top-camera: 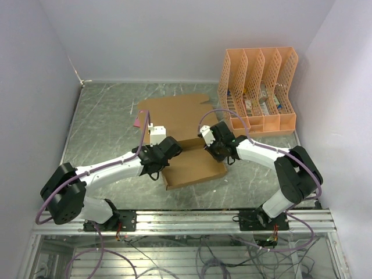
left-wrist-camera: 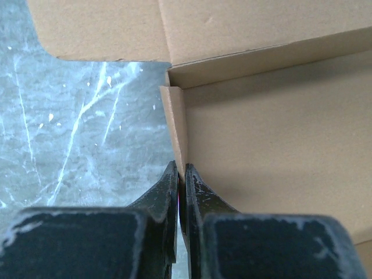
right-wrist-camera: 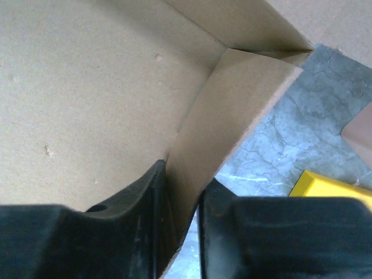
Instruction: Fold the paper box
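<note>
The paper box (top-camera: 195, 165) is brown cardboard lying mid-table, its base in front and a wide flap flat behind. My left gripper (top-camera: 172, 149) is at the box's left side. In the left wrist view this gripper (left-wrist-camera: 181, 174) is shut on the upright left side wall (left-wrist-camera: 176, 125), fingers pressed against both faces. My right gripper (top-camera: 208, 141) is at the far right corner. In the right wrist view it (right-wrist-camera: 186, 174) holds the raised right wall (right-wrist-camera: 232, 110) between its fingers, one finger inside the box (right-wrist-camera: 87, 99) and one outside.
An orange lattice file organizer (top-camera: 258, 87) stands at the back right, close behind my right arm. A small pink card (top-camera: 137, 122) lies at the cardboard's left edge. A yellow object (right-wrist-camera: 328, 186) shows on the marble table (top-camera: 104, 128) beyond the right wall.
</note>
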Controlling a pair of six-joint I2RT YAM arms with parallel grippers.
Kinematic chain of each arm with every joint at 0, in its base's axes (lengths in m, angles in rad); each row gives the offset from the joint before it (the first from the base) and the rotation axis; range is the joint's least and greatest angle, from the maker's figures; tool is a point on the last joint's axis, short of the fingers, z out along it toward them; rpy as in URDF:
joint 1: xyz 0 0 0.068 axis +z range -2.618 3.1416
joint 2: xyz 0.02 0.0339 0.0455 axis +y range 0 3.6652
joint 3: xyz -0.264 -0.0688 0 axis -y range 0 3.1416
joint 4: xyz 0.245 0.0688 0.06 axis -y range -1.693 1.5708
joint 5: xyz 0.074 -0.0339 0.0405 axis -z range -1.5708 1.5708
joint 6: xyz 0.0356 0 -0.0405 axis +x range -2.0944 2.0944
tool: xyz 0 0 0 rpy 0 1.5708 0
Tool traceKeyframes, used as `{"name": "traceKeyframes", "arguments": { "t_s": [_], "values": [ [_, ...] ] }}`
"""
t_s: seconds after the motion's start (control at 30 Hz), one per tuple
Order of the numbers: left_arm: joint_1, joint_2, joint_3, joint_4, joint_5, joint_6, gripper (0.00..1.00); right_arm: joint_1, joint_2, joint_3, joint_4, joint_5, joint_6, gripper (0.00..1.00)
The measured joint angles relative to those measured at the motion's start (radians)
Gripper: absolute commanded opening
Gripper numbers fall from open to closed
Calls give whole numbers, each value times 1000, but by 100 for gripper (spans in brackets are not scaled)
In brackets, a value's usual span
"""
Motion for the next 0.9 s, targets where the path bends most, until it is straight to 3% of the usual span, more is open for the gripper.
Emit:
{"name": "traceKeyframes", "arguments": {
  "t_s": [0.03, 0.37, 0.47, 0.53, 0.9],
  "values": [
    [-3, 0, -5, 0, 1, -7, 9, 0, 0, 0, -1, -2, 5, 0],
    [-17, 11, -17, 16, 19, -34, 9, 31, 0, 6, 12, 111, 45, 0],
    [-18, 31, -17, 24, 19, -34, 9, 36, 11, 6, 16, 125, 45, 21],
    [-19, 44, -17, 31, 19, -34, 9, 36, 22, 6, 13, 126, 34, 29],
    [-23, 53, -18, 50, 11, -30, 9, -6, 21, 24, -34, 84, -20, 46]
  ]
}}
